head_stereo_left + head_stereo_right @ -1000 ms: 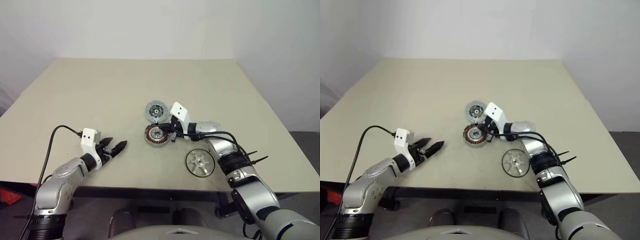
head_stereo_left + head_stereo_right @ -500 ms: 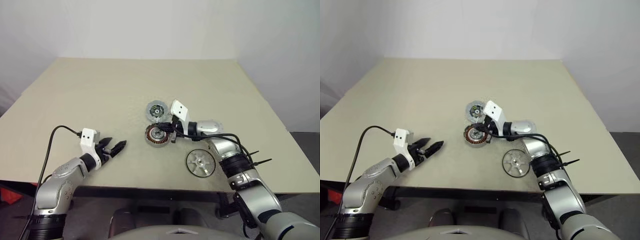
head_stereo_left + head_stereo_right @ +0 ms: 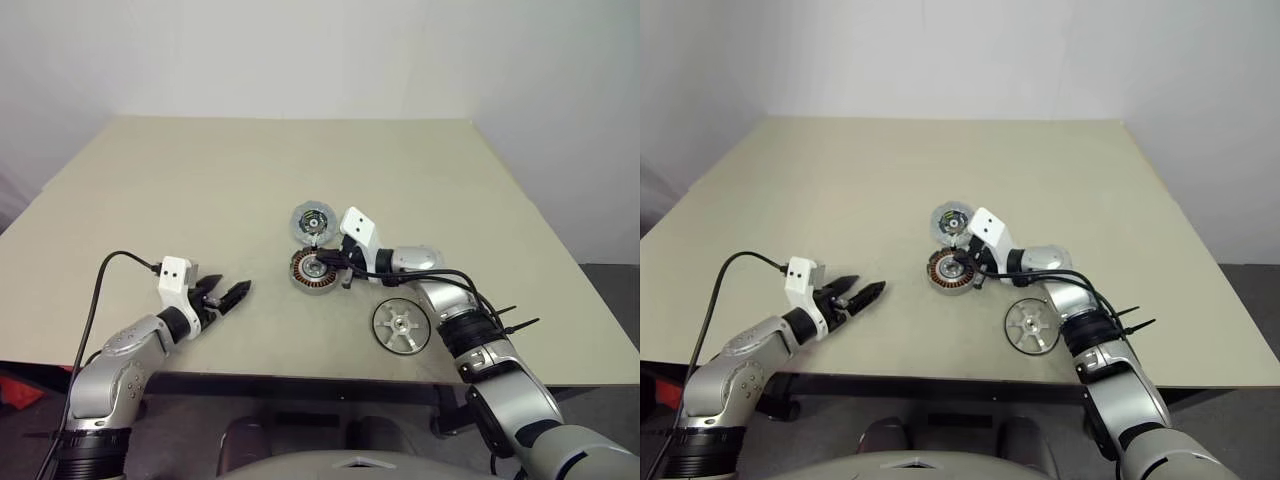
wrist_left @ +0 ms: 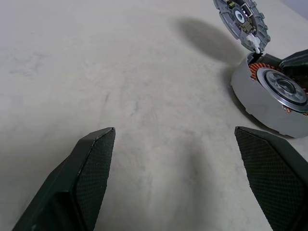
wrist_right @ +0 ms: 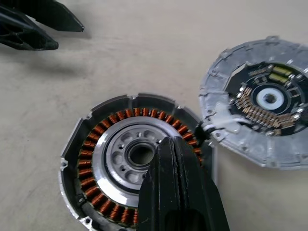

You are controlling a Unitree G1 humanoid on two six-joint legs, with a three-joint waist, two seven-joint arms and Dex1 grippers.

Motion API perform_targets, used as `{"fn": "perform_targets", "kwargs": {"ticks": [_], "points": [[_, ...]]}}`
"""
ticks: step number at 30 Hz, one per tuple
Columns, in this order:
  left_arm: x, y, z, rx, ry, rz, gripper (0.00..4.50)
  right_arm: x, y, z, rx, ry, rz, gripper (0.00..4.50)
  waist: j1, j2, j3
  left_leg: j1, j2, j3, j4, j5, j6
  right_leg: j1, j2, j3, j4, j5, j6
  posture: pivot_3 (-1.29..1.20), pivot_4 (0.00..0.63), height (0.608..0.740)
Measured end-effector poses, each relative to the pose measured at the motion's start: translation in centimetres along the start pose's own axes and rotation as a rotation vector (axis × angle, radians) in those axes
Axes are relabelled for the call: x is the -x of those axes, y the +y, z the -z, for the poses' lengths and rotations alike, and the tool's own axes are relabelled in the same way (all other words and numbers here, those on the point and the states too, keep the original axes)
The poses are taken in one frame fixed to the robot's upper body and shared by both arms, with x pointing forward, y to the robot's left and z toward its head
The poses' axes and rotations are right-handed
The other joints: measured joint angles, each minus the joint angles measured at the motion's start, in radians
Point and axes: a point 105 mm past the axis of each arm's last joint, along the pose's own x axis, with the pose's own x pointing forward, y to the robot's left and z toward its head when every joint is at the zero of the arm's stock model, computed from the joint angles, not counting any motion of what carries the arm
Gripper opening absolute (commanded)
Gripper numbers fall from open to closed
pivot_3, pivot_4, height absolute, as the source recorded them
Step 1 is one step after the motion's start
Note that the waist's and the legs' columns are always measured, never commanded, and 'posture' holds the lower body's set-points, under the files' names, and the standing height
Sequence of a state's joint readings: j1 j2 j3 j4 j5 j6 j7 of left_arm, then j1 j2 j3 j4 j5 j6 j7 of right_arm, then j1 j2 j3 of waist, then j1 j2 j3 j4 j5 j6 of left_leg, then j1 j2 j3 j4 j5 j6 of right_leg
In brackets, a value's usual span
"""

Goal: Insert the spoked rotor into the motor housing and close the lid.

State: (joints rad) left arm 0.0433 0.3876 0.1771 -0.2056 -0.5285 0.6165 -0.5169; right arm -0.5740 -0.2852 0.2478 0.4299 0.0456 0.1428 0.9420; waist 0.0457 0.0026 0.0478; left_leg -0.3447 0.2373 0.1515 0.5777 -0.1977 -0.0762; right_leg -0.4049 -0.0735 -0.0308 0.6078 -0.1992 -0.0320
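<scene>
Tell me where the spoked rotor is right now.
In the left eye view the spoked rotor lies flat on the table near its front edge, on the robot's right, beside the right forearm and nearer the robot than the motor housing.

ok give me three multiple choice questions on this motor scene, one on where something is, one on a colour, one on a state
1. Where does the spoked rotor lie?
A. inside the motor housing
B. flat on the table, near its front edge, apart from the housing
C. in the left gripper

2. What colour are the windings in the motor housing?
A. copper-brown
B. blue
C. white

3. How is the lid?
A. shut over the housing
B. swung open beside the housing
C. lying on the rotor

Answers:
1 B, the head views show bare table between rotor and housing.
2 A, the right wrist view shows a copper-brown ring around the silver hub.
3 B, its inner face with green and black parts is exposed, and the windings lie uncovered.
</scene>
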Motion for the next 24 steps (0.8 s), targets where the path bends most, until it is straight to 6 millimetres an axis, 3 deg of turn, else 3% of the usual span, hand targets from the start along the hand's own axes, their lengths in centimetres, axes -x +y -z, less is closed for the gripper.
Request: {"fn": "perform_targets", "kwargs": {"ticks": [7,11,14,24], "points": [[0.0,0.0,0.0,0.001,0.0,-0.001,4.25,0.0,0.4,-1.6,0.035,-0.036,-0.025,0.01,0.0,0.0,0.0,0.0,0.0,0.0,0.0,0.0,0.0,0.0,0.0,0.0,0.0,0.0,0.0,0.0,0.0,0.74],[0.0,0.0,0.0,0.001,0.0,-0.003,4.25,-0.2,0.6,-1.1,0.018,-0.026,-0.029,0.01,0.0,0.0,0.0,0.0,0.0,0.0,0.0,0.0,0.0,0.0,0.0,0.0,0.0,0.0,0.0,0.0,0.0,0.74],[0.0,0.1,0.1,0.002,0.001,-0.004,4.25,-0.3,1.0,0.8,-0.027,0.013,-0.024,0.01,0.001,0.0,0.0,0.0,0.0,0.0,0.0,0.0,0.0,0.0,0.0,0.0,0.0,0.0,0.0,0.0,0.0,0.74],[0.1,0.1,0.0,0.0,-0.004,-0.01,4.25,-0.1,0.1,-0.3,-0.024,-0.019,-0.003,0.01,0.0,0.0,0.0,0.0,0.0,0.0,0.0,0.0,0.0,0.0,0.0,0.0,0.0,0.0,0.0,0.0,0.0,0.74]]}}
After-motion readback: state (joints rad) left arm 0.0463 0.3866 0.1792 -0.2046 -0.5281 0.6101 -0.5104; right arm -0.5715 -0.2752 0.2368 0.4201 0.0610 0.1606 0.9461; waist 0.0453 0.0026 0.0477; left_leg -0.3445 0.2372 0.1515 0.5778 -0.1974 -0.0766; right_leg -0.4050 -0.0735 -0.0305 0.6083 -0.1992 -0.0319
